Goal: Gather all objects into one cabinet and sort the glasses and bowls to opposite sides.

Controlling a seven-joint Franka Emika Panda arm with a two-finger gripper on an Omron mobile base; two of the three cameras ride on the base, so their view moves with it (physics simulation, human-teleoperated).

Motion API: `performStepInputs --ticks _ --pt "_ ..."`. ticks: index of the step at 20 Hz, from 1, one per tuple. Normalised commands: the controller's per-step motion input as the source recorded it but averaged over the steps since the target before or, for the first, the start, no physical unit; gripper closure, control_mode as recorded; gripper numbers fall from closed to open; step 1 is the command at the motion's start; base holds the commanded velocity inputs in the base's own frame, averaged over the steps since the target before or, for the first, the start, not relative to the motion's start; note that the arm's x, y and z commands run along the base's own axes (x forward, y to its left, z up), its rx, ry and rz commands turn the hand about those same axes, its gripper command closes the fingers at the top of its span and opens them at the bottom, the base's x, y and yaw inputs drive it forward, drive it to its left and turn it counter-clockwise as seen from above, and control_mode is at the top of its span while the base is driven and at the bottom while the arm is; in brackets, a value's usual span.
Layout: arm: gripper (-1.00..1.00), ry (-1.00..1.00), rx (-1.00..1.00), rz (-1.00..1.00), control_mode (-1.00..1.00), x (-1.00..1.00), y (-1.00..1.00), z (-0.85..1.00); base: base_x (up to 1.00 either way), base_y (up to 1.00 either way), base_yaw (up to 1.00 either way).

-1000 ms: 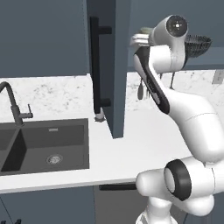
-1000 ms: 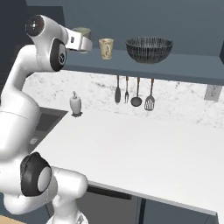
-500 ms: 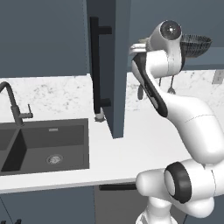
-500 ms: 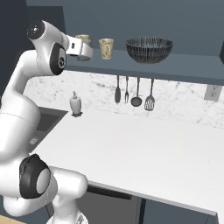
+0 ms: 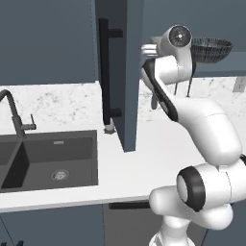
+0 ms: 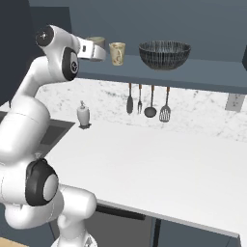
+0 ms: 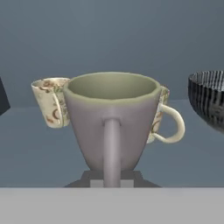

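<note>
My gripper is shut on a pinkish-beige cup, held upright just above the shelf of the dark blue wall cabinet. In the right base view the gripper holds the cup at the shelf's left end, close to a cream mug. In the hand view one cream mug stands behind the cup on the left and another on the right, both partly hidden. The dark patterned bowl sits further right on the shelf. The cabinet door stands open.
Several utensils hang on the marble wall under the shelf. A soap dispenser stands on the white counter. The dark sink and black faucet lie to the left. An outlet is at the right.
The hand has carried the cup a little further right along the shelf, toward the cream mug. The bowl and the mugs have stayed put.
</note>
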Motion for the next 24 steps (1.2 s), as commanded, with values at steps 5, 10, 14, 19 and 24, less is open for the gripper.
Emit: performStepInputs --ticks 5,10,14,19,24 --pt "1.00 -0.11 0.00 -0.06 -1.00 0.41 0.19 0.03 0.00 0.00 0.00" --pt "1.00 0.07 -0.02 0.00 -1.00 0.04 0.17 -0.42 0.00 0.00 0.00" --pt "1.00 0.04 -0.01 0.00 -1.00 0.00 0.00 -0.21 0.00 0.00 0.00" --pt "1.00 -0.03 0.00 0.00 -1.00 0.07 0.00 0.00 0.00 0.00 0.00" --pt "1.00 -0.03 0.00 -0.01 -1.00 0.59 0.00 0.00 0.00 0.00 0.00"
